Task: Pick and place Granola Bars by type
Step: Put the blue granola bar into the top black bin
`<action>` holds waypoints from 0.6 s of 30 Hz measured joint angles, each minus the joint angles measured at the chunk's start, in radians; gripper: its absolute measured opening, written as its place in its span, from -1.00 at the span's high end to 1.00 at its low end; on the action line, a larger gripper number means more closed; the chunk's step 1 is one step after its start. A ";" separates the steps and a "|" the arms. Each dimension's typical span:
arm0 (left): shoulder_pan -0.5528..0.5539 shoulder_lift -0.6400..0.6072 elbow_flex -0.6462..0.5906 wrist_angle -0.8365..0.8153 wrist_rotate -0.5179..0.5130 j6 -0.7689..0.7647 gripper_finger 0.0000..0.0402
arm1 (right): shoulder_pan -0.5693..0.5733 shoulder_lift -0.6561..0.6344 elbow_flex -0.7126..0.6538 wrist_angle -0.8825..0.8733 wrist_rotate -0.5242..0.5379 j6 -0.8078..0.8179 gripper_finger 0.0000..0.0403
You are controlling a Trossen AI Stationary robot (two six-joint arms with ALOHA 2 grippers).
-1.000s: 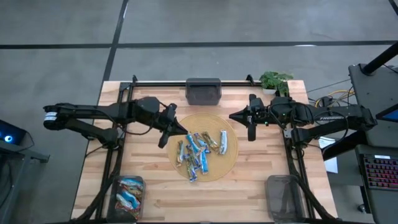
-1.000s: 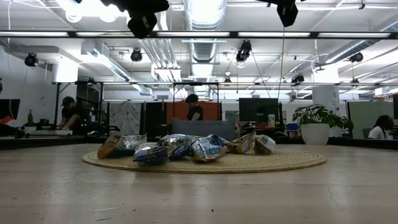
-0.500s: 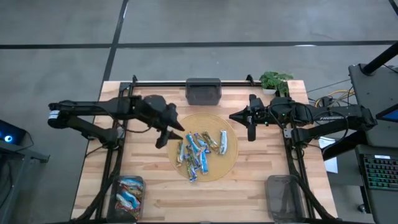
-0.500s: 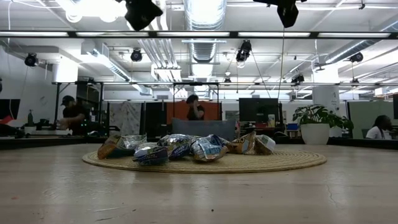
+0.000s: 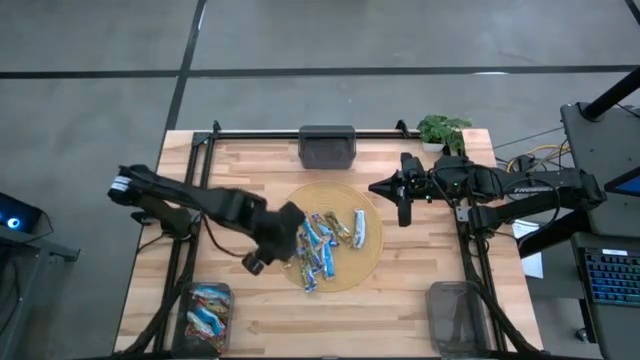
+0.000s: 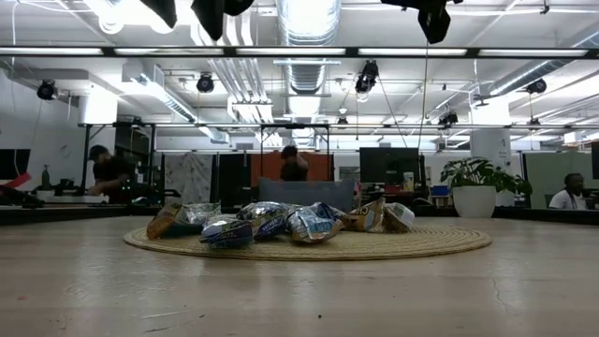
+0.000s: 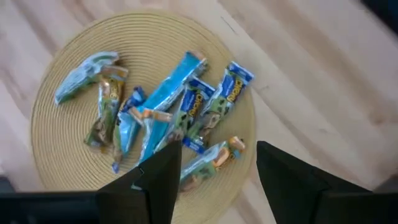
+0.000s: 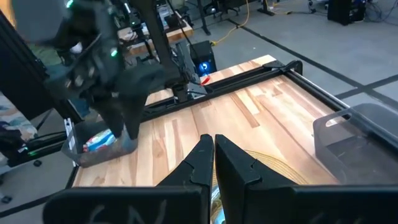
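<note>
Several granola bars (image 5: 325,240) in blue, blue-white and orange-brown wrappers lie piled on a round woven mat (image 5: 365,262) at the table's middle. The pile (image 7: 168,112) also shows in the left wrist view, and in the low view as a heap (image 6: 271,223). My left gripper (image 5: 290,228) hovers open above the mat's left edge. Its fingers (image 7: 163,177) stand apart over the nearest bars and touch none. My right gripper (image 5: 402,205) waits shut above the table, just right of the mat, with nothing in it (image 8: 213,155).
A grey bin (image 5: 327,146) stands at the far edge, centre. A second bin (image 5: 205,310) at the near left holds some bars, and a third (image 5: 455,312) stands at the near right. A potted plant (image 5: 442,128) sits at the far right corner.
My left gripper has opened and has swung from beside the mat's far left toward the table's near edge and onto the mat's left rim, turning as it went. The bars and my right gripper have kept still.
</note>
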 joint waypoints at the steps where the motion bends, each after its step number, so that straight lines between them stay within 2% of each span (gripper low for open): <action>1: -0.013 0.016 0.003 0.001 -0.012 0.012 0.05 | 0.000 0.000 0.000 0.000 0.000 0.000 0.96; 8: -0.055 0.103 0.000 0.021 -0.025 0.108 0.05 | 0.000 0.000 0.000 -0.014 0.000 0.001 0.96; 18: -0.057 0.218 -0.001 0.094 -0.040 0.261 0.05 | 0.000 0.000 0.000 -0.021 0.000 0.000 0.96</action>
